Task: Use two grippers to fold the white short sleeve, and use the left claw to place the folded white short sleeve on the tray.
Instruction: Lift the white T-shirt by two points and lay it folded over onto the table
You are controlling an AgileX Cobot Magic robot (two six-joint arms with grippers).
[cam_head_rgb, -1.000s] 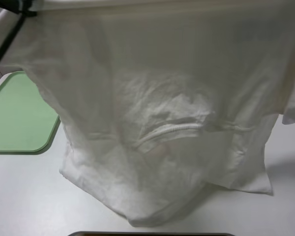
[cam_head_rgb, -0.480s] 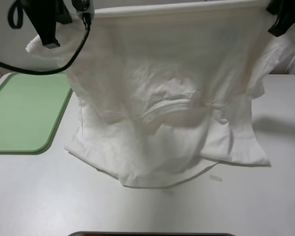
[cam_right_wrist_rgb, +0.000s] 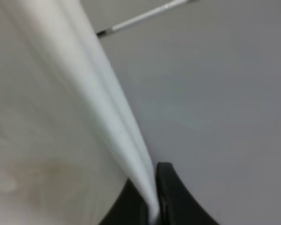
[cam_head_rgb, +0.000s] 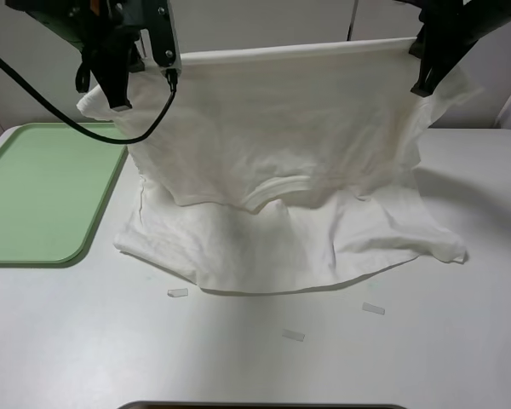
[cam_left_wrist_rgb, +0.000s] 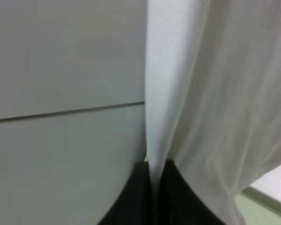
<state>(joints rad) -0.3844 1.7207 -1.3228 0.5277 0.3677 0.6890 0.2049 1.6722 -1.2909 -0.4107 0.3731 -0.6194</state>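
White, wrinkled short sleeve held up across upper frame, top hem stretched between both hands, lower part resting on desk. Pinching hem: left hand upper left, right hand upper right. At left edge, green tray.

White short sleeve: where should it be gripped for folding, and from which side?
Likely at both ends of its top edge, from above: the white short sleeve hangs stretched between the left gripper and right gripper, each shut on a corner, lower half draped on the table.
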